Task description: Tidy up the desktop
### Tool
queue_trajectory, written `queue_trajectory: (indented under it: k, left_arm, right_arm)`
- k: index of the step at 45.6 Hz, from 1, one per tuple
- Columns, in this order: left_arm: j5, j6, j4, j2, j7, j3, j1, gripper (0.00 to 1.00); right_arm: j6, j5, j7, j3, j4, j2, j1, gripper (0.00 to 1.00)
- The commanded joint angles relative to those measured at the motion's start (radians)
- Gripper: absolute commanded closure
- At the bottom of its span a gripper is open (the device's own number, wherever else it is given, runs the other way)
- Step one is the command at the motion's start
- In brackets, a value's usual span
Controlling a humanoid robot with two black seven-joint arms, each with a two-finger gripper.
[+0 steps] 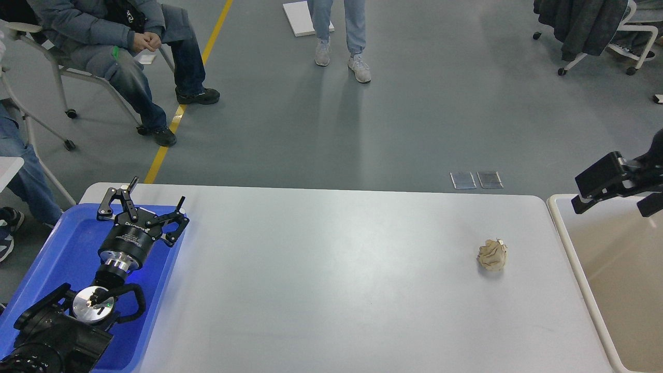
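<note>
The desktop [331, 290] is a wide white-grey tabletop. A crumpled beige paper ball [491, 255] lies on its right part. My left gripper [155, 192] is open and empty, hovering over the far end of the blue tray [62, 254] at the table's left edge. My right gripper [614, 199] is at the right edge of the view, above the far rim of the beige bin [564, 228]. Its two fingers stand apart with nothing between them, and it is partly cut off by the frame. It is well to the right of the paper ball and higher.
The beige bin stands against the table's right edge. A person sits on a chair [119, 57] at far left and another stands [342, 46] beyond the table. A chair with a coat [585, 26] is at the far right.
</note>
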Motion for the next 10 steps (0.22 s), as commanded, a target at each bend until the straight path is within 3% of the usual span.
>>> queue_trajectory:
  k: [1, 10]
  left_arm:
    - [0.0, 0.0, 0.0, 0.0, 0.0, 0.0, 0.0, 0.0]
    - [0.0, 0.0, 0.0, 0.0, 0.0, 0.0, 0.0, 0.0]
  right_arm:
    - [0.0, 0.0, 0.0, -0.014, 0.007, 0.008, -0.004, 0.0]
    - [0.0, -0.002, 0.0, -0.007, 0.006, 0.01, -0.007, 0.0]
